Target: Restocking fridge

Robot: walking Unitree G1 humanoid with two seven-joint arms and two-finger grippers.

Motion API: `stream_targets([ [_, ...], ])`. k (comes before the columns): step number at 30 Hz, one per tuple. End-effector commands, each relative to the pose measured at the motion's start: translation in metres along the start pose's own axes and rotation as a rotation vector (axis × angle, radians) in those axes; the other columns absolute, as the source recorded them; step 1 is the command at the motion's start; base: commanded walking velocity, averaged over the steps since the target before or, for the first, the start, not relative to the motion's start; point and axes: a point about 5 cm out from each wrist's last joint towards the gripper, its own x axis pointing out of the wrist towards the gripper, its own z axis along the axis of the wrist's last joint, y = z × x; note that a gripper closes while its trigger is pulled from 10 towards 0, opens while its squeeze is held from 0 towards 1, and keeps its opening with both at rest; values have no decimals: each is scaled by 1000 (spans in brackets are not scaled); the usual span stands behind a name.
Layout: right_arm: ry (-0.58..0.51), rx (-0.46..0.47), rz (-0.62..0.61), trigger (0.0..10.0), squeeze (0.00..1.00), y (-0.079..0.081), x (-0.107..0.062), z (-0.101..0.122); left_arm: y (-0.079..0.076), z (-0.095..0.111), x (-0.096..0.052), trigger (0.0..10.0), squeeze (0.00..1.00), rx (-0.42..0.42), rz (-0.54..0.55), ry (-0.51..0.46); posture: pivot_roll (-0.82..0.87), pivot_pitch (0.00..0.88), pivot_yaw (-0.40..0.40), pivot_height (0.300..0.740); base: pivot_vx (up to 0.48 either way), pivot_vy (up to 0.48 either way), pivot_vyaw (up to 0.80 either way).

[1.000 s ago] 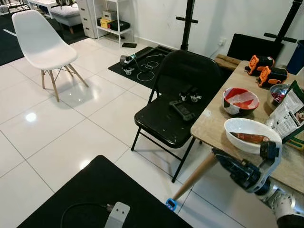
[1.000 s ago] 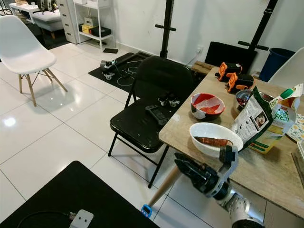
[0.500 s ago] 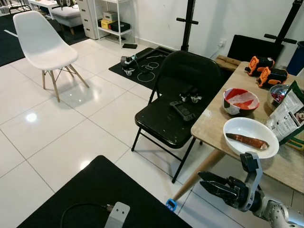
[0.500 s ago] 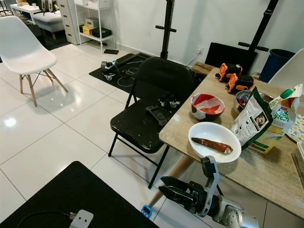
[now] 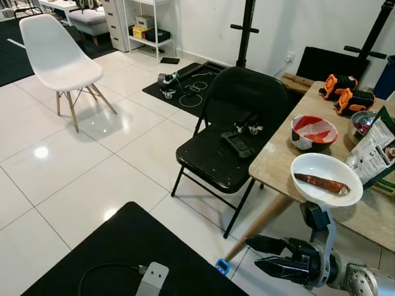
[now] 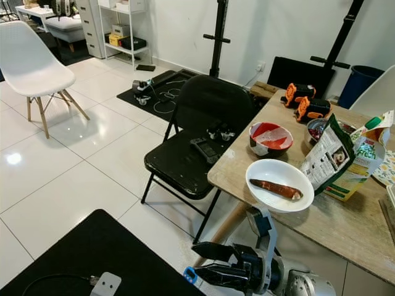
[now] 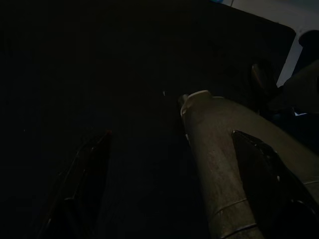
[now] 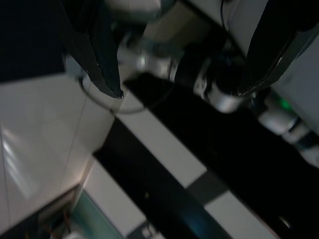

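While right claw (image 5: 258,254) gapes low, sweet potato (image 5: 321,184) lies crosswise in bowl (image 5: 308,163)

A white bowl (image 5: 326,179) sits near the table's front edge, at the right of the frame. In it lies a long brown sweet potato (image 5: 321,184) (flat, running roughly across the bowl).

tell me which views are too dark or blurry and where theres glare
Left wrist view: nearly black, the left gripper's fingers faintly made out, a grey rounded object clearer. Right wrist view: dim and motion-smeared around the right gripper. Both eye views: bright and sharp, with a ceiling-light glare spot on the glossy floor tiles.
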Motion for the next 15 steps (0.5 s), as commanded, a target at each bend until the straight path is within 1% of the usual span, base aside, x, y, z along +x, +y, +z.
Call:
stream_targets([
  [1, -46, -52, 0, 10000, 0, 2, 3, 15, -4, -3, 0, 10000, 0, -10, -13, 11, -47, 0, -35, 740, 0, 0, 0],
  [2, -68, -76, -21, 10000, 0, 0, 5, 20, -4, -3, 0, 10000, 0, -10, -13, 11, -46, 0, -33, 740, 0, 0, 0],
  [4, -81, -92, -36, 10000, 0, -1, 5, 24, -4, -3, 0, 10000, 0, -9, -13, 10, -46, 0, -33, 740, 0, 0, 0],
  [7, -116, -153, -112, 10000, 0, -9, 7, 35, -4, -3, 0, 10000, 0, -7, -16, 9, -44, 0, -32, 740, 0, 0, 0],
  [10, -142, -158, -119, 10000, 0, -10, 9, 39, -3, -2, 0, 10000, 0, -3, -12, 9, -43, 0, -32, 740, 0, 0, 0],
  [15, -100, -158, -141, 10000, 0, -11, 14, 34, -1, -2, 0, 10000, 0, 2, -4, 11, -46, 0, -31, 740, 0, -428, 0],
])
